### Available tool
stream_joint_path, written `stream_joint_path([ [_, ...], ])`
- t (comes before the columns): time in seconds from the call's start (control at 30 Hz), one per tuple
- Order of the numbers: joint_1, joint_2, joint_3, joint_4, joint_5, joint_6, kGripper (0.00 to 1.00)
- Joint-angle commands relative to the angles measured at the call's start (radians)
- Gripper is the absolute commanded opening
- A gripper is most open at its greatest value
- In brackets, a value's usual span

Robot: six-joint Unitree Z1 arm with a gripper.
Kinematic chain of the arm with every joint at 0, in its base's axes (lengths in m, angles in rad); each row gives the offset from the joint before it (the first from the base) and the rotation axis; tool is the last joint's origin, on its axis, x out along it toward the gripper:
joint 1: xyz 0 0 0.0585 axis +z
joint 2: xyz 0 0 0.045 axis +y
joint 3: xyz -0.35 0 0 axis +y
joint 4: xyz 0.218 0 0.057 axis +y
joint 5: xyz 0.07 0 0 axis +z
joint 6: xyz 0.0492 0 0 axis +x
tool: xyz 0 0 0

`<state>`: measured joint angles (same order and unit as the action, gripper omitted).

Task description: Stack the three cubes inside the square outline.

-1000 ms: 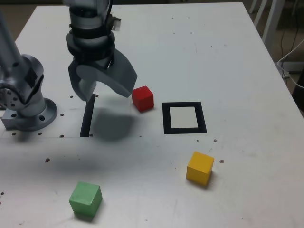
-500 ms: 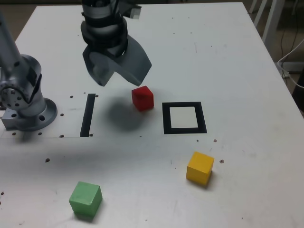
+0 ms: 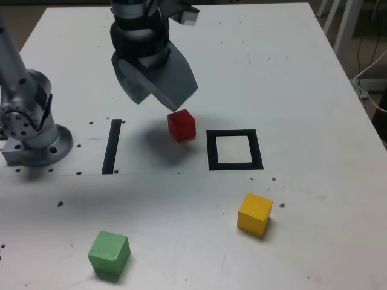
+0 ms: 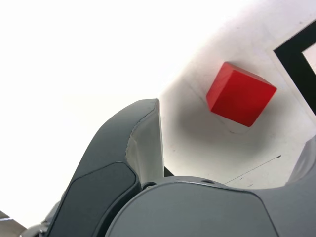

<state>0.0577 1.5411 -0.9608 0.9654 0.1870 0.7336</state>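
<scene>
Red cube (image 3: pixel 181 125) sits on the table (image 3: pixel 290 72) just left of the square outline (image 3: pixel 234 149) in the exterior view; I see my gripper (image 3: pixel 156 89) spread empty above it, not touching.

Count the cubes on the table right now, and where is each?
3. Red cube beside the square outline, under the gripper; yellow cube nearer the camera; green cube front left in the exterior view.
</scene>
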Motion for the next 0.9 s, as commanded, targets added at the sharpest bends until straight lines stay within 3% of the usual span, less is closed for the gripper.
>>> stream_joint_path([
  [0.0, 0.002, 0.018, -0.011, -0.010, -0.008, 0.019, 1.00],
  [0.37, 0.021, 0.084, -0.070, -0.008, -0.018, 0.075, 1.00],
  [0.87, 0.042, 0.155, -0.050, -0.086, -0.017, 0.075, 0.99],
])
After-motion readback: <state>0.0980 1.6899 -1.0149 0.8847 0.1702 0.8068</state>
